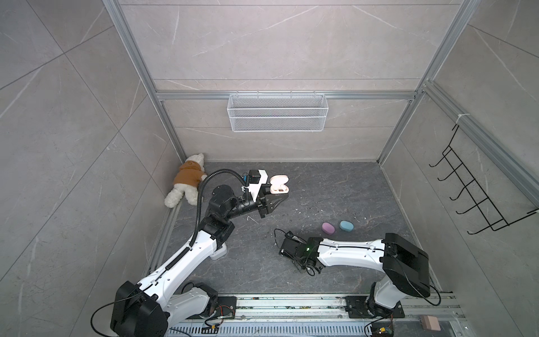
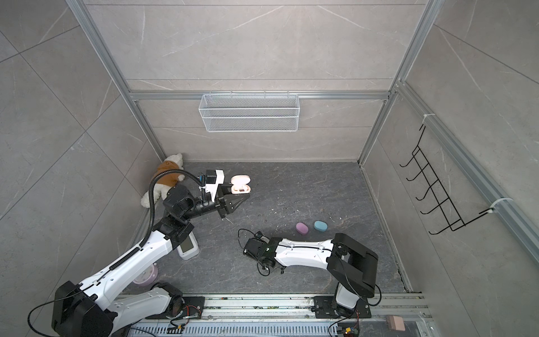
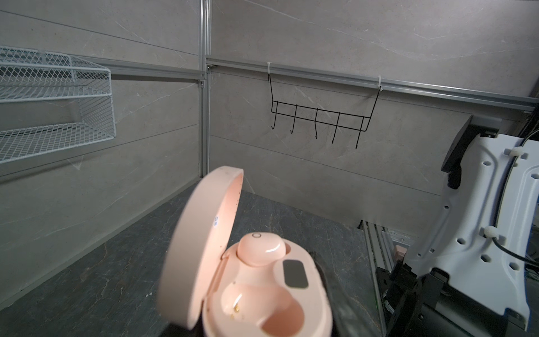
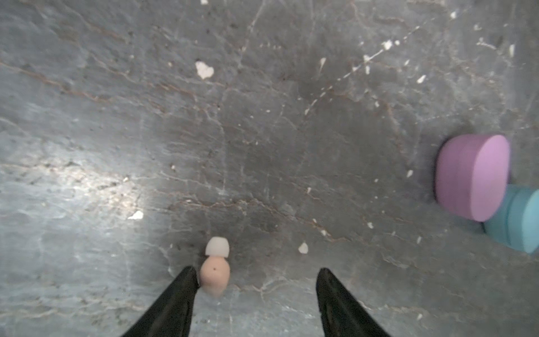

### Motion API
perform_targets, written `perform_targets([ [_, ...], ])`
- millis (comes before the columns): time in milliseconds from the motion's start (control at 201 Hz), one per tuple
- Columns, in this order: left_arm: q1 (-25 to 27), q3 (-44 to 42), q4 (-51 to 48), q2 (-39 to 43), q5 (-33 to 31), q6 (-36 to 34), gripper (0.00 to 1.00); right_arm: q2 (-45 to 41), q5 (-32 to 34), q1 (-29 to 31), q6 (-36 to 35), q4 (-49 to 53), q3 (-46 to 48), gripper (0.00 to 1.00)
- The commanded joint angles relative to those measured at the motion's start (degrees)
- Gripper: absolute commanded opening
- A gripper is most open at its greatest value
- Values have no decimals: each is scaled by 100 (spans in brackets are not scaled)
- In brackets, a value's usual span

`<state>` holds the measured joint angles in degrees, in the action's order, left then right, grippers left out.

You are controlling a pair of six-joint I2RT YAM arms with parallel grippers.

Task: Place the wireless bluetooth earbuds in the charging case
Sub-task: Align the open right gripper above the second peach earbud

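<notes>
My left gripper (image 1: 280, 193) is shut on the peach charging case (image 1: 279, 184) and holds it above the floor at the back left, with the lid open. In the left wrist view one peach earbud (image 3: 260, 249) sits in a socket of the case (image 3: 312, 291); the other socket (image 3: 256, 303) is empty. My right gripper (image 4: 256, 274) stands open, low over the dark floor. A second peach earbud (image 4: 215, 275) with a white tip lies on the floor between the jaws, against one fingertip (image 4: 189, 277). In both top views the right wrist (image 1: 294, 246) hides this earbud.
A closed lilac case (image 1: 328, 228) and a closed blue case (image 1: 346, 225) lie side by side just behind the right arm. A plush toy (image 1: 186, 182) lies in the back left corner. A white mesh basket (image 1: 277, 112) and a black hook rack (image 1: 478, 198) hang on the walls. White specks dot the floor.
</notes>
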<state>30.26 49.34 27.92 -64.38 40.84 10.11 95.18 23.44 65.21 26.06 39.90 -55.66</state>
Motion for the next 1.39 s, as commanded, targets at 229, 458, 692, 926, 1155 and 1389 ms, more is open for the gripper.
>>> perform_targets([
  [229,-12,59,104,75,119,95,0,-371,515,-285,-49,519,-95,66],
  [458,-10,100,90,44,146,105,0,-921,-741,-457,151,144,132,67],
  [692,-7,117,200,-22,194,186,0,-817,-1112,-456,63,-214,615,66],
  [926,-7,129,126,16,196,167,0,-547,-1044,-461,126,-212,596,66],
  [1155,-6,105,126,48,185,167,0,-386,-797,-457,427,-45,570,66],
  [1389,-3,92,85,99,179,132,0,-298,-532,-486,610,34,531,65],
])
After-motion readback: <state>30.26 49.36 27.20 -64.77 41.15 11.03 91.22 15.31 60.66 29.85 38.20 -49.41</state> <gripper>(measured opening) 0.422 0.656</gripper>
